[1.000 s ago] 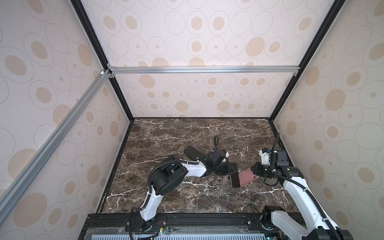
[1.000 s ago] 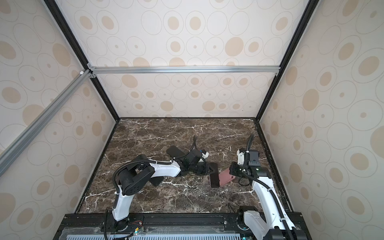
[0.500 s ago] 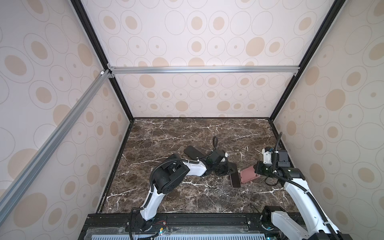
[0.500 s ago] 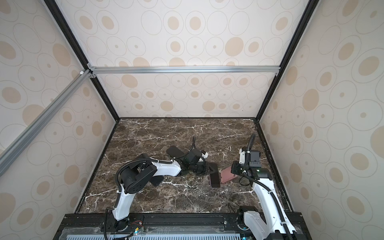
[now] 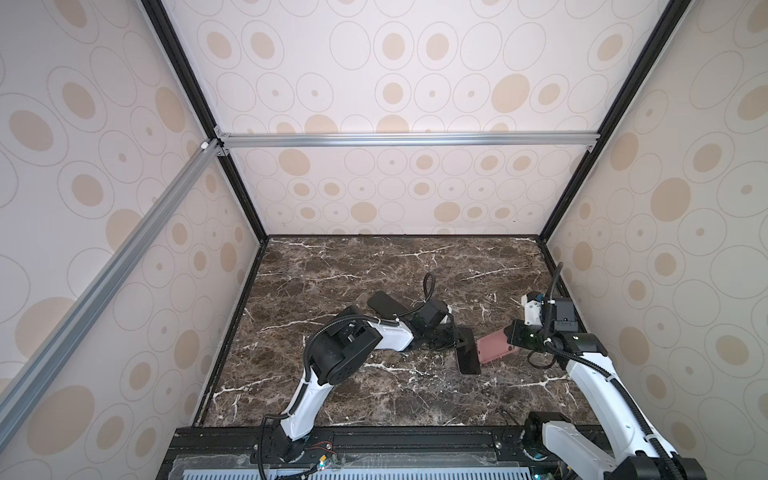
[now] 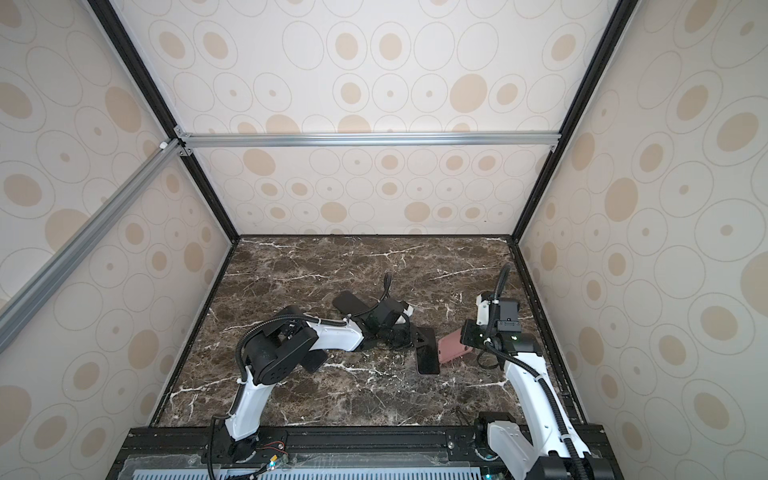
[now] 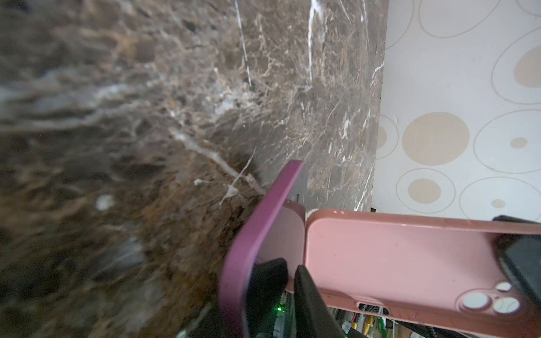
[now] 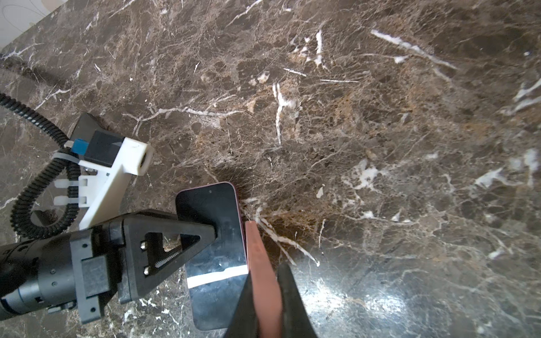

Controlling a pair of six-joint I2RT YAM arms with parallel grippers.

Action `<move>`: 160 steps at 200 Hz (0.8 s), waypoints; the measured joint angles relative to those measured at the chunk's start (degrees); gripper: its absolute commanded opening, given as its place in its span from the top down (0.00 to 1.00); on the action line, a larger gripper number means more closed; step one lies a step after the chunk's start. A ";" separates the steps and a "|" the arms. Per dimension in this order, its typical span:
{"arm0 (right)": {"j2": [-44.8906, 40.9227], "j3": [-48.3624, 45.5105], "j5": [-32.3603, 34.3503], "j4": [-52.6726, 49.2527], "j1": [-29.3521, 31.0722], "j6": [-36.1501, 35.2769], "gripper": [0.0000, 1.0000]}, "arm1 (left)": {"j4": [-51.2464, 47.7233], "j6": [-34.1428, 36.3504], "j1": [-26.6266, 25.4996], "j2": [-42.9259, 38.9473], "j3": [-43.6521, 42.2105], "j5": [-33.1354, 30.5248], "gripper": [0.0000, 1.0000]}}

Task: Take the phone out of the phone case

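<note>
Well, phone [image 8: 216, 278] edge abuts case [image 8: 263, 263] edge — bare marble [image 8: 380, 146] beyond.

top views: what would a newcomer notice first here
The empty pink case, pinched by the right gripper, sits right of centre on the dark marble table. Right beside it is the bare phone, screen up, held in the left gripper by its far half.

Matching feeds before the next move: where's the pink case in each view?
Top view: pink case, right of centre.
Top view: same place.
Left wrist: broad pink slab.
Right wrist: edge-on in the right tool.
Shared landmark: phone beside it, everywhere.
</note>
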 measured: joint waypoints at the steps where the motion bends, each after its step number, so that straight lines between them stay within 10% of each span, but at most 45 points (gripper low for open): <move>1: 0.07 0.00 -0.02 0.00 0.00 0.00 1.00 | 0.00 -0.04 0.00 0.00 -0.02 0.00 0.63; 160: -1.92 2.16 0.00 -1.38 0.00 -1.14 1.00 | -4.55 1.86 0.15 -7.76 -6.69 -8.61 0.50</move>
